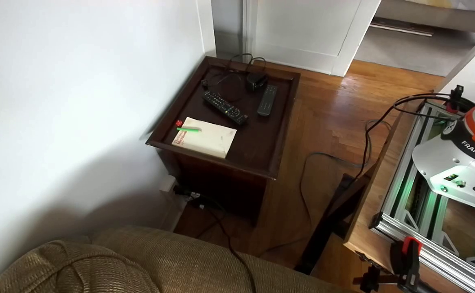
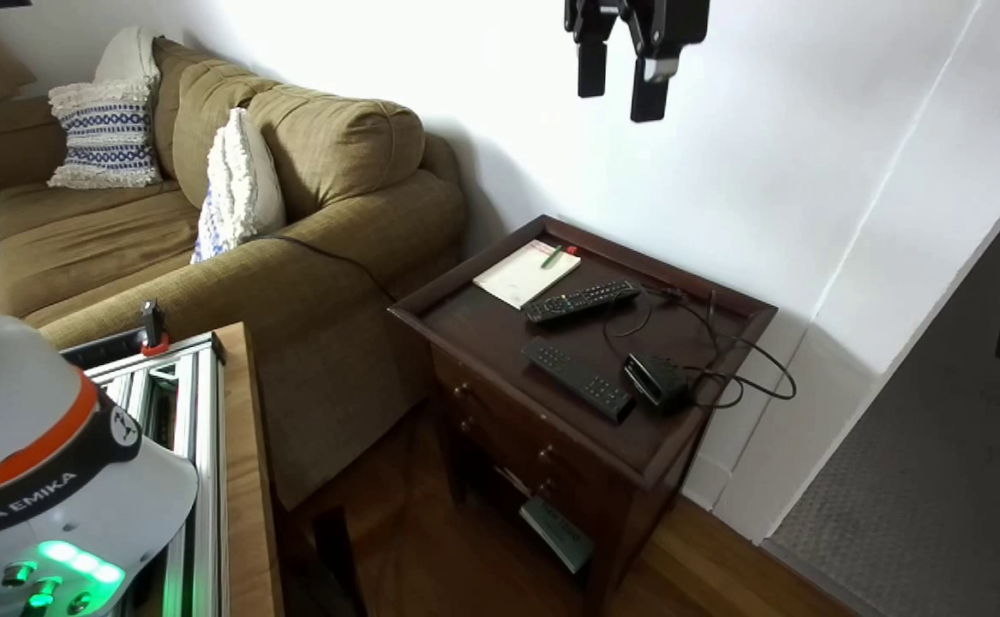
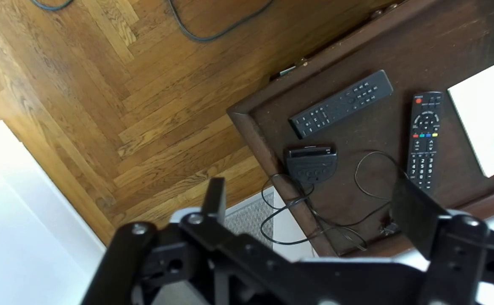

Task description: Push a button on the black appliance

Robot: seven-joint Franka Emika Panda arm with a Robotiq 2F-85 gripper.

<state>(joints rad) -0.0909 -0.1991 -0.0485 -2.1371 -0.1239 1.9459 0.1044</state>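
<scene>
The hand (image 2: 620, 86) is spread wide with nothing gripped, hung well above the tabletop (image 1: 255, 142), and the black appliance (image 3: 312, 164) is parked near a corner, just beside the plainer remote (image 3: 340, 104), with cables (image 3: 301, 198) looped past the edge. For a clean press, the fingers (image 2: 649, 98) should probably be closed up first and lined up over what look like small buttons (image 3: 315, 173) on the rounded end, then eased straight down, because a squat little thing like that could easily be skidded by any sideways shove.
</scene>
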